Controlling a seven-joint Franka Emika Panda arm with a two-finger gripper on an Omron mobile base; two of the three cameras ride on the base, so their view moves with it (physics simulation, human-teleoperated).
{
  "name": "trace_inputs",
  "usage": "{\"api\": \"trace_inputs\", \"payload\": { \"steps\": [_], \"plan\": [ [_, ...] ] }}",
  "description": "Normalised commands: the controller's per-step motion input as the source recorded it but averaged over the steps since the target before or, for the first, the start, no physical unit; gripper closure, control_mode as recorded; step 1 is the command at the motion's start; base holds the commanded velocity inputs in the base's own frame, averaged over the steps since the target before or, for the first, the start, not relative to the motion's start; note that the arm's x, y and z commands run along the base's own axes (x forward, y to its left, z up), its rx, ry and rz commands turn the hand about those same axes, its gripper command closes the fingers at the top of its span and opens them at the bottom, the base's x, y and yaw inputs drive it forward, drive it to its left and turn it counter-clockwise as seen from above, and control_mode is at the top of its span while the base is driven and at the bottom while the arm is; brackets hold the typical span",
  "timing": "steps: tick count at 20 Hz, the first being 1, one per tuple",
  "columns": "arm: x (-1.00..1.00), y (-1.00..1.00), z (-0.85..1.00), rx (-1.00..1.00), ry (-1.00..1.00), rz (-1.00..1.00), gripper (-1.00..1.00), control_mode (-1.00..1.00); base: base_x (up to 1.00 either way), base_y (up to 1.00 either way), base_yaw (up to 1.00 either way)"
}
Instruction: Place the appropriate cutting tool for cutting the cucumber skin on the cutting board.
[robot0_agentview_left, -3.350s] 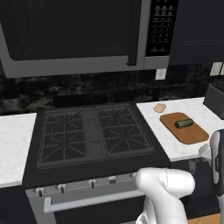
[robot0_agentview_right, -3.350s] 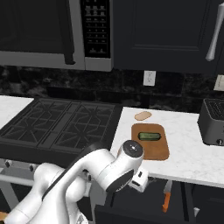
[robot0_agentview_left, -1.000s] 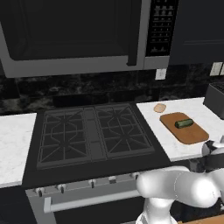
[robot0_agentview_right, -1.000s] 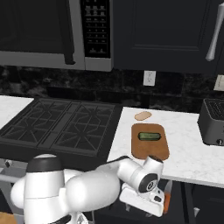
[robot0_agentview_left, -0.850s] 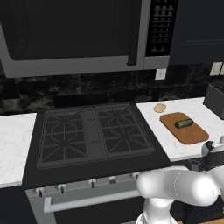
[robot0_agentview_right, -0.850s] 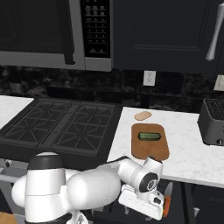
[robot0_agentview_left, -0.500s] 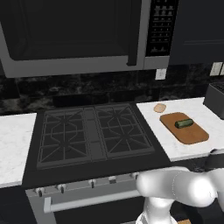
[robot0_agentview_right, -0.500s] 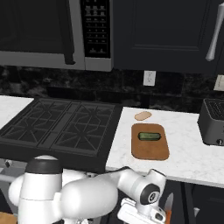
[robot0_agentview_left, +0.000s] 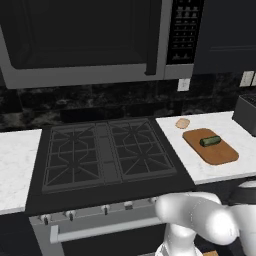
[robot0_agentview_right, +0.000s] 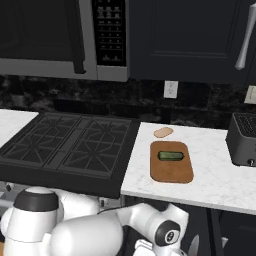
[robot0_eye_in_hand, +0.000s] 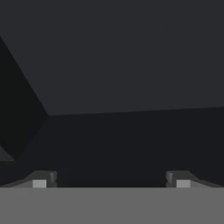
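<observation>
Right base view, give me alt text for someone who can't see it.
A cucumber lies on a wooden cutting board on a white counter, right of a black stove. A small tan round item sits behind the board, a toaster at far right, and the white arm bends low in front.

- The cutting board (robot0_agentview_right: 171, 168) at centre right is rendered as matt brown wood.
- The cucumber (robot0_agentview_right: 170, 156) is given a dark green, faintly glossy skin.
- The counter (robot0_agentview_right: 220, 165) is shown as smooth white marble.
- The backsplash (robot0_agentview_left: 100, 102) is rendered as glossy black stone.
</observation>
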Motion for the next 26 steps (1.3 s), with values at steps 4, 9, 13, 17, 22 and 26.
{"api": "trace_inputs", "payload": {
  "steps": [4, 9, 13, 17, 22, 26],
  "plan": [
    [0.89, -0.08, 0.41, 0.0, -0.05, 0.0, -1.0, -1.0, 0.0, 0.0, 0.0],
    [0.77, -0.22, 0.05, 0.0, -0.1, 0.0, -1.0, -1.0, 0.0, 0.0, 0.0],
    [0.49, -0.06, -0.21, -0.05, -0.16, -0.06, -1.0, -1.0, 0.0, 0.0, 0.0],
    [0.55, 0.0, -0.22, -0.09, -0.12, -0.1, -1.0, -1.0, 0.0, 0.0, 0.0],
    [0.38, 0.0, -0.3, -0.06, -0.07, -0.07, -1.0, -1.0, 0.0, 0.0, 0.0],
    [0.31, 0.0, -0.51, -0.05, -0.06, -0.05, -1.0, -1.0, 0.0, 0.0, 0.0]
  ]
}}
